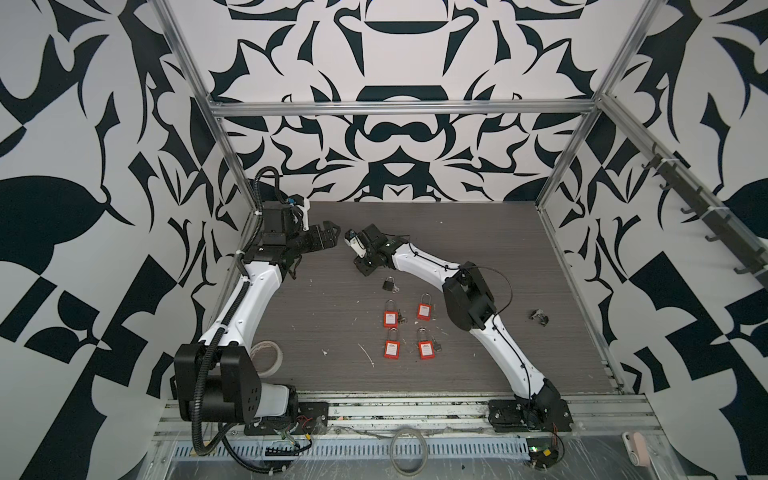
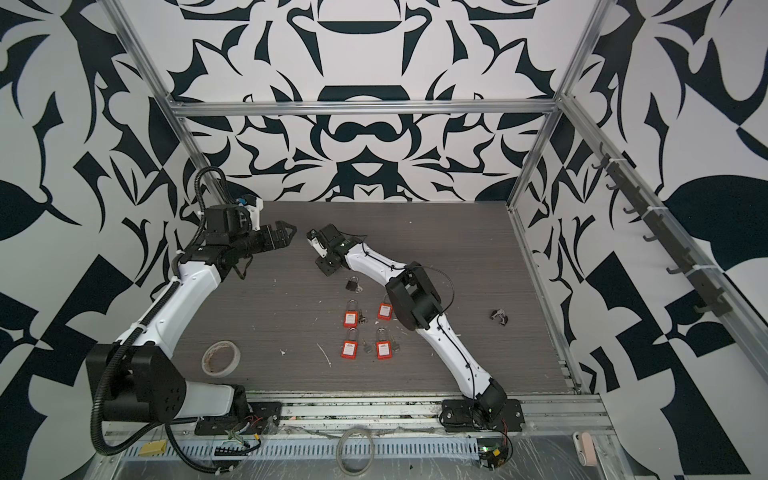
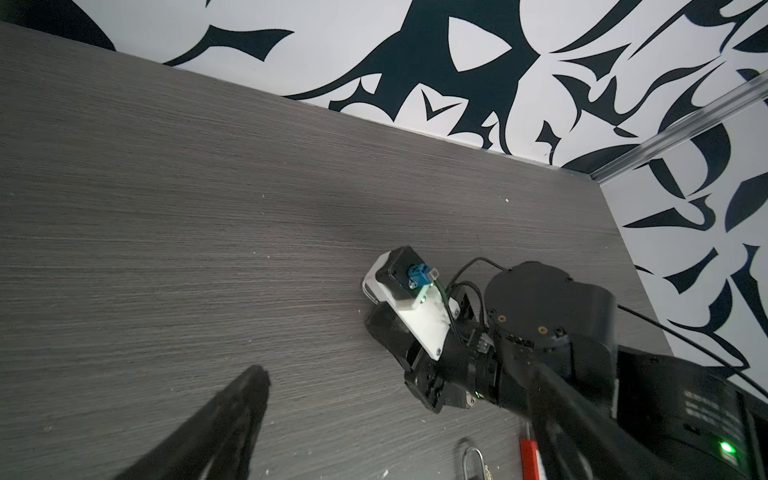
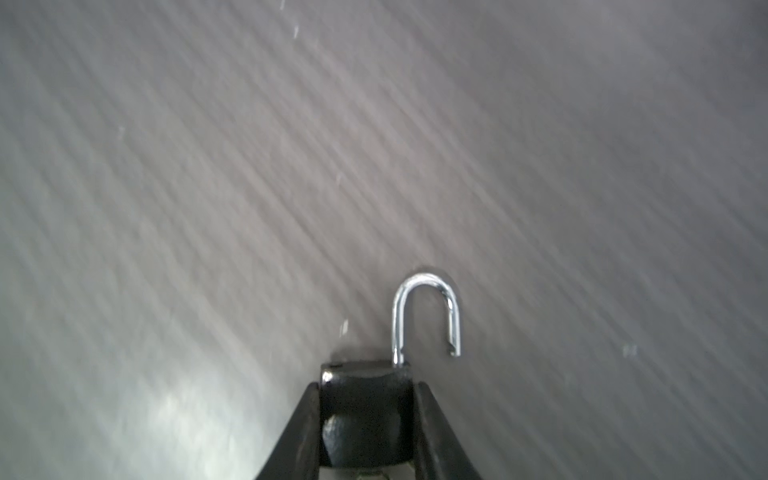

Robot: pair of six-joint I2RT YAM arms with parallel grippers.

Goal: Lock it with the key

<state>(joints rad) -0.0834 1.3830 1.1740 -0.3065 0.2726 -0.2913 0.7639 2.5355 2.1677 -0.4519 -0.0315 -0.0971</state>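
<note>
Now, left of and behind the red padlocks, your left gripper hangs spread and empty. Just behind them your right gripper clamps the black padlock by its flat body, shackle standing open. Judge it small, rigid, slick: grip the body, press the shackle. A second black padlock lies between; right of them the worktop is mostly open.

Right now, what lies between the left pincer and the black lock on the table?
The right arm's wrist with its camera sits between the left pincer and the black lock; both top views show it.
</note>
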